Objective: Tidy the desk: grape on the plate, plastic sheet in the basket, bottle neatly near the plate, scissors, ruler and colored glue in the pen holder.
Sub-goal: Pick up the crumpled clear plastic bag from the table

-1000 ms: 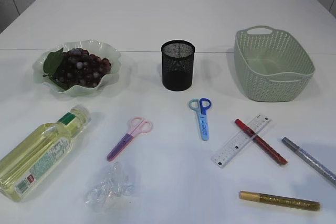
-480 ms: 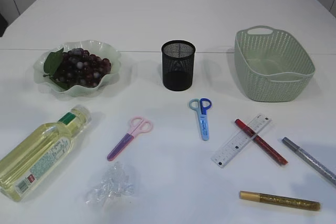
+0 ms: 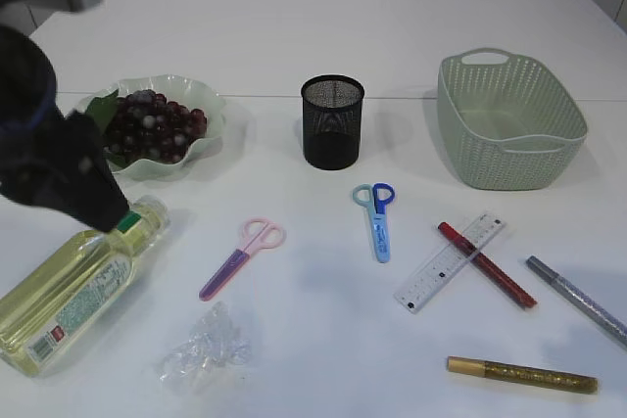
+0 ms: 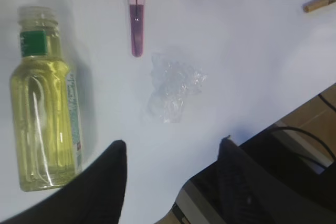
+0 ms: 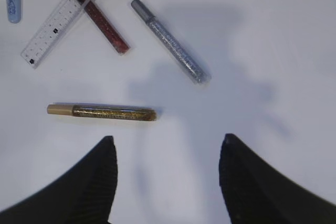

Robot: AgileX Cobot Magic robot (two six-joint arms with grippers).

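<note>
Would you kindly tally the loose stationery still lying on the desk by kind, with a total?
Scissors: 2, the pink pair and the blue pair
Rulers: 1, the clear ruler
Glitter glue pens: 3, the red pen, the silver pen and the gold pen
Total: 6

Both tools (image 4: pixel 172 156) (image 5: pixel 168 156) agape, empty, aloft

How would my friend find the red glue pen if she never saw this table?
Start at the pale green woven plastic basket on the right, then look toward the near edge to the clear plastic ruler. The red glitter glue pen lies slanted across that ruler. The silver glitter pen and the gold glitter pen nearby lie alone, touching nothing.
</note>
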